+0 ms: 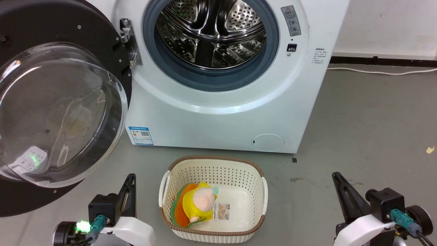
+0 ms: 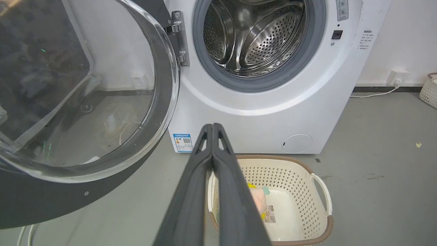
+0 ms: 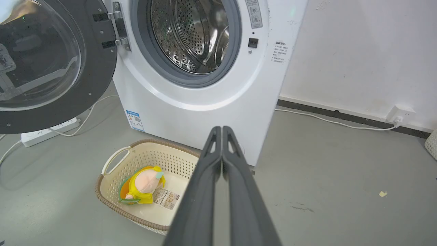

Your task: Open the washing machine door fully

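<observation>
Left gripper (image 2: 212,127) has its two dark fingers pressed flat together, nothing between them. It sits high over the grey floor (image 1: 358,119), just left of the basket (image 1: 218,160). Right gripper (image 3: 222,128) is the same deal, fingers together and empty, off to the right of the basket and well apart from it. The basket is cream with a brown rim and sits right in front of the machine, with a yellow plush toy (image 1: 198,205) lying in it. Beyond that, the washing machine door (image 1: 58,112) hangs swung wide out to the left on its metal hinge (image 1: 129,41), glass bowl bulging toward the camera. Neither gripper is touching it. The steel drum (image 1: 211,30) is fully exposed.
</observation>
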### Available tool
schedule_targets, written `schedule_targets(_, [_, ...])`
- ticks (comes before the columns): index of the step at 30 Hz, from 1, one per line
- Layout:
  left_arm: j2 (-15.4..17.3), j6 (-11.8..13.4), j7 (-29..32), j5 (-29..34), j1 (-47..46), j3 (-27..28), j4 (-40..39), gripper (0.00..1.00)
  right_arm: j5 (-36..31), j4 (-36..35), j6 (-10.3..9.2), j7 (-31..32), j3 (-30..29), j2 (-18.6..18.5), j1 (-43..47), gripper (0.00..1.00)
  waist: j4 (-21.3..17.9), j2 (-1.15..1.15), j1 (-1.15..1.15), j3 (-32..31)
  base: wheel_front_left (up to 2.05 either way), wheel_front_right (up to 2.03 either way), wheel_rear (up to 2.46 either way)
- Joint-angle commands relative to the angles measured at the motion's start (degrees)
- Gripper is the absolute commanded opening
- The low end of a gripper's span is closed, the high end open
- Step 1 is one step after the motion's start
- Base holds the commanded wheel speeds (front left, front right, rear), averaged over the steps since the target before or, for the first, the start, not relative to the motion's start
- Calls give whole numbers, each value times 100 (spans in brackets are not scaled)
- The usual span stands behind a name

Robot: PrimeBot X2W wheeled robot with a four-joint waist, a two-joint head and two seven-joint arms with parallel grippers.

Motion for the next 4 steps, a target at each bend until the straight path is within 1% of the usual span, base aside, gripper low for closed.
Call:
schedule_targets(1, [0, -32, 2, 50, -88, 15, -24, 0, -43, -25, 5, 3, -2, 27, -71, 0, 0, 0, 0, 0, 0, 0, 0])
schedule_targets(4, [0, -32, 2, 50, -88, 15, -24, 0, -43, -25, 5, 3, -2, 27, -71, 0, 0, 0, 0, 0, 0, 0, 0])
